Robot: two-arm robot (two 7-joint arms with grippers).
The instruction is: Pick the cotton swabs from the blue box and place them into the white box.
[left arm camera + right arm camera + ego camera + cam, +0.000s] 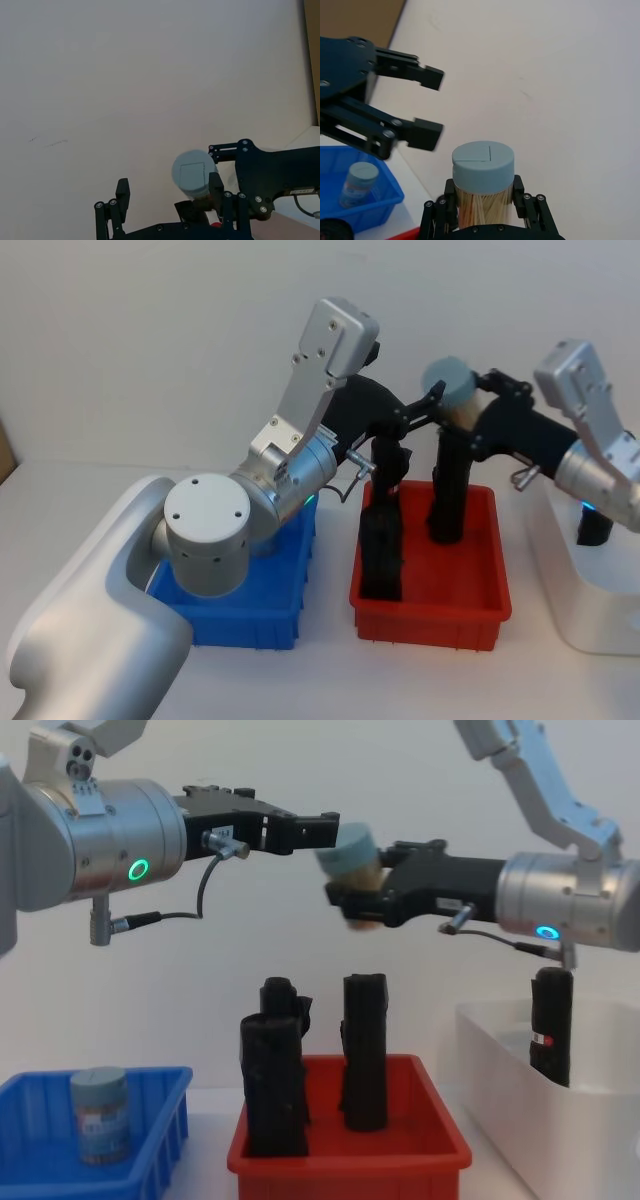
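1. A tub of cotton swabs (352, 868) is held in mid-air by the right gripper (352, 905), high above the red bin (350, 1140); the gripper's fingers (519, 192) are pinched against the clear body just below the pale grey-blue lid.
2. In the right wrist view the held tub (483, 182) is seen upright between the fingers, packed with beige swab sticks.
3. The left gripper (325, 830) is reached in from the other side at the same height — its fingers (422, 134) are spread apart and grip nothing, and their tips lie just beside the tub's lid.
4. In the head view both grippers are seen meeting above the far side of the red bin, with the tub (455, 390) between them.
5. A second tub of cotton swabs (99, 1113) is left standing upright in the blue box (150, 1160), which sits on the counter (80, 490) to the left of the red bin.
6. Three tall black rolls (272, 1070) are stood in the red bin.
7. The white box (500, 1110) is set on the right of the red bin — another black roll (552, 1025) stands inside it.
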